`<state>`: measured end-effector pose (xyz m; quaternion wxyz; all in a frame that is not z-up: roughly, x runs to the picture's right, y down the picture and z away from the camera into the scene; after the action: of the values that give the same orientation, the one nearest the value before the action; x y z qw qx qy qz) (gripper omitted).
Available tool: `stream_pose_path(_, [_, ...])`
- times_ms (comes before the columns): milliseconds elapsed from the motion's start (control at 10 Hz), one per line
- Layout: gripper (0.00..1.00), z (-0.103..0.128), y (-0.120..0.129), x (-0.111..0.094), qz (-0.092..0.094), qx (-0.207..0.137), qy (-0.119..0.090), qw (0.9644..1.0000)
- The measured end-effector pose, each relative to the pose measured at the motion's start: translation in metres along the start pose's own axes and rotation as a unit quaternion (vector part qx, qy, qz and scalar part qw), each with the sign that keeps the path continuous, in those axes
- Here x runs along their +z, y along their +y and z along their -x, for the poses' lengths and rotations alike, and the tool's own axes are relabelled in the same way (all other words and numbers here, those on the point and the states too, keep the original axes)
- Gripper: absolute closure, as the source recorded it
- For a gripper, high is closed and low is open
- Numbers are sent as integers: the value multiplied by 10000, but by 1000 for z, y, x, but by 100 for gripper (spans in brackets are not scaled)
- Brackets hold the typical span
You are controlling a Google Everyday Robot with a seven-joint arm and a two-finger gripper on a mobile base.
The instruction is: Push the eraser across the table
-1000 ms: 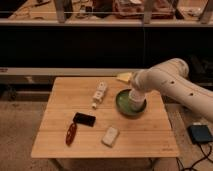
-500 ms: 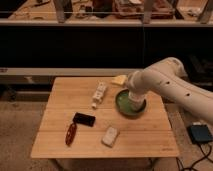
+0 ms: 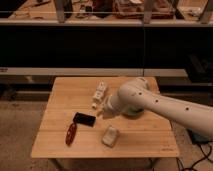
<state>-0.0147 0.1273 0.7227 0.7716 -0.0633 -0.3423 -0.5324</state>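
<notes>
The eraser, a small flat black block, lies on the left half of the light wooden table. My gripper is at the end of the white arm that reaches in from the right. It hangs well above the middle of the table, just right of the eraser and a little behind it, apart from it.
A reddish-brown elongated object lies in front of the eraser on its left. A whitish block lies near the front edge. A small white bottle lies behind the gripper. The arm hides most of a bowl. A dark shelf stands behind the table.
The arm has swung left, from over the bowl to the middle of the table, so the gripper is closer to the eraser. The objects have not moved.
</notes>
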Motion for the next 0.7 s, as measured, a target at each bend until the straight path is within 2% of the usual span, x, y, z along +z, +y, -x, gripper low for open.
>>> stream_pose_path(100, [91, -17, 12, 23, 147, 143, -36, 9998])
stream_pose_path(300, [100, -44, 25, 44, 171, 415, 24, 9990])
stream_pose_path(500, [100, -60, 31, 63, 32, 666, 65, 9978])
stream_pose_path(700, [100, -64, 33, 77, -106, 775, 178, 9968])
